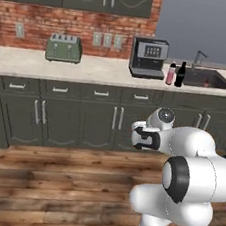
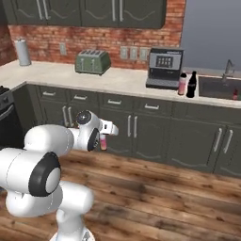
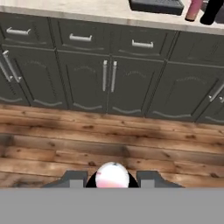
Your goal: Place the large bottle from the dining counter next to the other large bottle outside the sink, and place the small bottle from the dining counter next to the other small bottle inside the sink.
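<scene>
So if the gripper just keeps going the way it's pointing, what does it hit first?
Probably the wooden floor in front of the dark cabinets. The gripper, shut on the small bottle, points forward and down; depth is hard to judge, so it might reach the cabinet doors instead.

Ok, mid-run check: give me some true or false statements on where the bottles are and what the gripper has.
1. The black bottle stands beside the tall pink bottle on the worktop. True.
2. The gripper is open and holds nothing. False: it is shut on the small pinkish bottle.
3. The two tall bottles stand inside the sink. False: they stand outside it, left of the basin.
4. A small reddish bottle is in the sink. True.
</scene>
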Tool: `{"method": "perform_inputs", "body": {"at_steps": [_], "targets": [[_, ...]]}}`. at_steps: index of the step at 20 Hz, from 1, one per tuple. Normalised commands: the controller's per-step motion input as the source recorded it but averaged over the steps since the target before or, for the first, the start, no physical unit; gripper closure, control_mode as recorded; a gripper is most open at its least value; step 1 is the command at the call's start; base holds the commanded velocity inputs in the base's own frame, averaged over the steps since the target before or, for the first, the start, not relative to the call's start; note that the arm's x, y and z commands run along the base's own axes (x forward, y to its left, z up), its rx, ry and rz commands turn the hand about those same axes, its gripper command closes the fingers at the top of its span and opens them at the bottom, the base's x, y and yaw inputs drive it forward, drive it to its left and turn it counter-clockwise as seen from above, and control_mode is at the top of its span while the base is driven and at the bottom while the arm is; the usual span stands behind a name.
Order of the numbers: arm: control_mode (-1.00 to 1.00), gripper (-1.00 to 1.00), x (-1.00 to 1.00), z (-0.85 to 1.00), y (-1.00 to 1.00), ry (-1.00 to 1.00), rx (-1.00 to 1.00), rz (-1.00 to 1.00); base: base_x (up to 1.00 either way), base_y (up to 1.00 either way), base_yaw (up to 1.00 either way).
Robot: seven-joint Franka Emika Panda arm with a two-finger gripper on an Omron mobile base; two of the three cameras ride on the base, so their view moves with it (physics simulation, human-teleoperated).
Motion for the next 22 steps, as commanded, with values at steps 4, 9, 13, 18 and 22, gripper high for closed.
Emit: {"method": "perform_inputs", "body": {"at_steps": [4,9,13,18,22], "targets": [[1.0,1.0,0.0,0.0,0.0,0.0,0.0,0.0,0.84,0.0,-0.03],[1.0,1.0,0.0,0.0,0.0,0.0,0.0,0.0,0.82,0.0,-0.03],[1.0,1.0,0.0,0.0,0.0,0.0,0.0,0.0,0.67,-0.01,-0.01],[1.0,1.0,0.0,0.0,0.0,0.0,0.0,0.0,0.47,-0.37,0.0],[1.0,1.0,0.0,0.0,0.0,0.0,0.0,0.0,0.23,-0.72,0.0]]}}
